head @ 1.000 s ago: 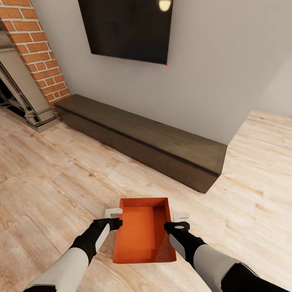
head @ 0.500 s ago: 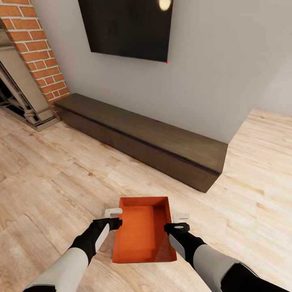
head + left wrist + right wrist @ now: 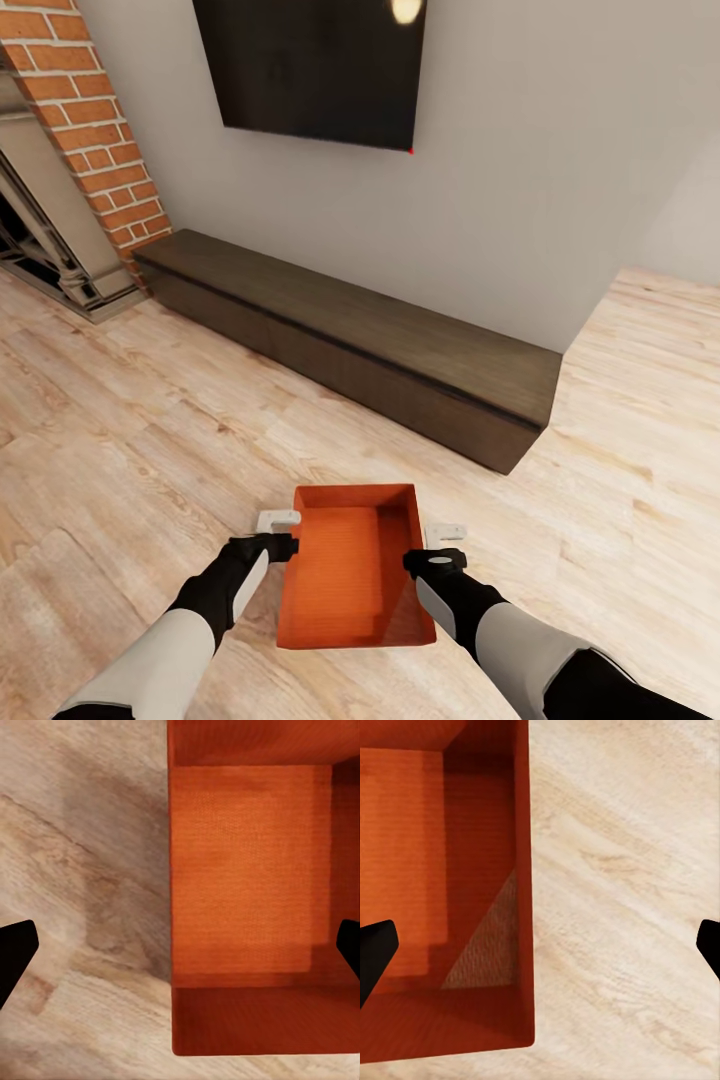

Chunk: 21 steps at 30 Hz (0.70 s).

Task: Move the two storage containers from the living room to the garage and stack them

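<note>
Both pincers, left pincer [image 3: 279, 533] and right pincer [image 3: 437, 546], are gaping wide, each straddling a wall of the storage container [image 3: 355, 568], gripping nothing; it's probably slipping if lifted unclamped.

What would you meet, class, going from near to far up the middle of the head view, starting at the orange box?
Storage container → light wood floor → long low dark cabinet → grey wall → black TV.

The picture's top edge is cropping the black TV [image 3: 315, 70], and the left edge is cutting off the brick fireplace [image 3: 60, 160]. In both wrist views the storage container [image 3: 251, 907] is running out of frame, and only dark fingertips [image 3: 375, 952] are showing at the sides.
</note>
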Motion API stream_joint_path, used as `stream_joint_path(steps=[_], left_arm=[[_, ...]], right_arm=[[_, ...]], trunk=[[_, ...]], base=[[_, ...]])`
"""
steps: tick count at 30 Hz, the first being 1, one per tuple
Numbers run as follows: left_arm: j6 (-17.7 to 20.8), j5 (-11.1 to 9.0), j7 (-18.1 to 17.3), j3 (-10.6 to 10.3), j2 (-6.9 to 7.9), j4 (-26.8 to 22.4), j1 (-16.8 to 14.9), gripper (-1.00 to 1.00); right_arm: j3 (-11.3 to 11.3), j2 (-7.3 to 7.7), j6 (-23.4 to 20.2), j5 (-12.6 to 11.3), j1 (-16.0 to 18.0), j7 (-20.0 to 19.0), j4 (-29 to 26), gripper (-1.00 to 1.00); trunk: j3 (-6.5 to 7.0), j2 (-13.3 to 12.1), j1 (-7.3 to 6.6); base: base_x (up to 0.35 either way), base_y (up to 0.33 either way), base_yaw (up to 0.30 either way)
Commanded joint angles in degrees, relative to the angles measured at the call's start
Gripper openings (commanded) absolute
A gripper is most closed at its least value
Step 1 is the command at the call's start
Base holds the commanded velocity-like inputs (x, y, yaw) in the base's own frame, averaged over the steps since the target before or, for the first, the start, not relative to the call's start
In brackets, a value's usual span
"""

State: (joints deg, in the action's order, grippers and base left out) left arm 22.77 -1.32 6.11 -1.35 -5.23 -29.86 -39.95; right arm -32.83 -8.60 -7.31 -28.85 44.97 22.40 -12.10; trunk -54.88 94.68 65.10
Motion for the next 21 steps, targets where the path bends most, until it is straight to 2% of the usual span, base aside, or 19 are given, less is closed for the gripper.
stream_joint_path(steps=[1, 21], left_arm=[[0.32, -0.06, 0.26, -0.18, -0.01, -0.1, 0.0, 1.0], [0.42, 0.09, 0.13, -0.13, 0.03, 0.23, -0.02, 1.0]], right_arm=[[-0.49, 0.04, -0.43, -0.25, 0.03, 0.37, -0.12, 1.0], [-0.49, 0.16, 0.29, -0.22, 0.03, 0.37, -0.12, 1.0]], trunk=[[-0.22, 0.43, 0.22], [-3.81, 8.46, 4.61]], base=[[0.0, 0.0, 0.0], [0.0, 0.0, 0.0]])
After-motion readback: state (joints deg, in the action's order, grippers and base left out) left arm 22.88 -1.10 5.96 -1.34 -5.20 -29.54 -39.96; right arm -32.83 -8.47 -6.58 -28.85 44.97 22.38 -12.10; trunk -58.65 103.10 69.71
